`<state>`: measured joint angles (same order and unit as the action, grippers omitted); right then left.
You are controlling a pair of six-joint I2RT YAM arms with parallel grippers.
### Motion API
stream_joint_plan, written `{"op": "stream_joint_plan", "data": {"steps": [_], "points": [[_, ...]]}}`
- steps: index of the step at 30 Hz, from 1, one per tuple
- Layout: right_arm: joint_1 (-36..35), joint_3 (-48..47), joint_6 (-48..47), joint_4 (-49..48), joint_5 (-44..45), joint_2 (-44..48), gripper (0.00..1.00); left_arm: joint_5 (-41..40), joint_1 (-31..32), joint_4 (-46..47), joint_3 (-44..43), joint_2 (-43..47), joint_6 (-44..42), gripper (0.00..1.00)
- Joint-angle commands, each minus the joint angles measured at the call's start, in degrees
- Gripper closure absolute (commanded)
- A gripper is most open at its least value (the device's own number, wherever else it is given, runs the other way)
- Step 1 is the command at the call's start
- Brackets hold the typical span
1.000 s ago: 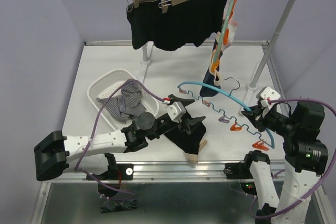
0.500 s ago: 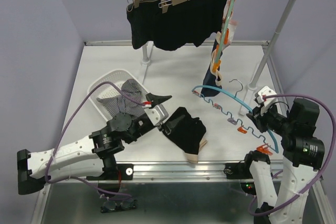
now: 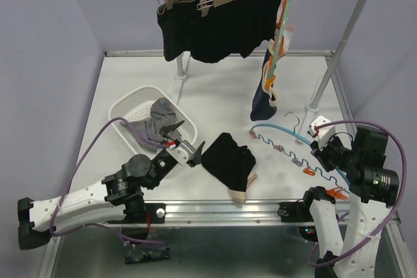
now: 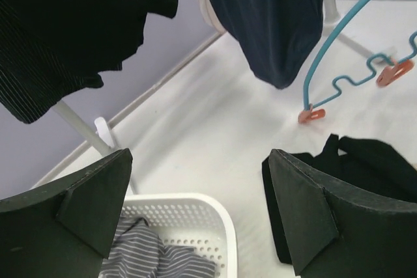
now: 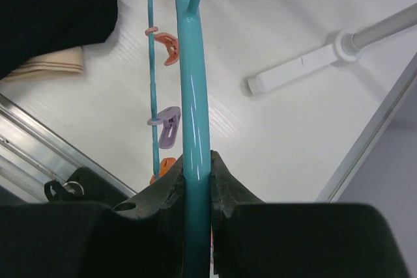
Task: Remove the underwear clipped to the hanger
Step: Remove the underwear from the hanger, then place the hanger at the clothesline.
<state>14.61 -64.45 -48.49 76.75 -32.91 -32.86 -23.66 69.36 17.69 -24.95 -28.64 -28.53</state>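
Left gripper (image 3: pixel 184 141) spread wide and empty beside the basket (image 3: pixel 120 105). Black underwear (image 3: pixel 228 161) lies loose on the table (image 3: pixel 215 89) at its three o'clock. The right wrist view settles what the overhead cannot: right gripper (image 5: pixel 197 175) pinching the teal hanger (image 5: pixel 191 63). Black shorts (image 3: pixel 215 24) hang clipped at twelve o'clock.

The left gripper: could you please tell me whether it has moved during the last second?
Yes. The left gripper moved left, off the crumpled black underwear, to the rim of the white plastic basket.
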Motion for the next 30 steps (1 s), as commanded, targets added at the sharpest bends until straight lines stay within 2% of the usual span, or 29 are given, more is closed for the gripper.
{"op": "stream_joint_plan", "data": {"steps": [1, 7, 13, 20, 30], "points": [[0.5, 2.0, -1.3, -0.9, 3.9, 0.6, 1.00, -3.3, -0.3, 2.9, -0.6, -1.9, -1.6, 0.02], [1.0, 3.6, -0.5, -1.8, 9.9, 0.8, 0.99, -3.5, -0.9, 1.7, -0.5, -3.2, -1.8, 0.02], [1.8, 4.6, 5.9, -8.6, 16.2, 0.9, 0.99, -3.1, -1.5, 1.5, 0.1, -1.5, -1.6, 0.02], [1.8, -3.1, 13.4, -20.8, 19.8, -3.7, 0.99, -2.3, -1.7, 0.4, 0.0, -1.9, -1.6, 0.02], [1.8, -17.8, 20.5, -29.1, 19.8, -16.1, 1.00, -0.5, -1.8, -1.8, 0.3, -1.3, -2.7, 0.02]]}}
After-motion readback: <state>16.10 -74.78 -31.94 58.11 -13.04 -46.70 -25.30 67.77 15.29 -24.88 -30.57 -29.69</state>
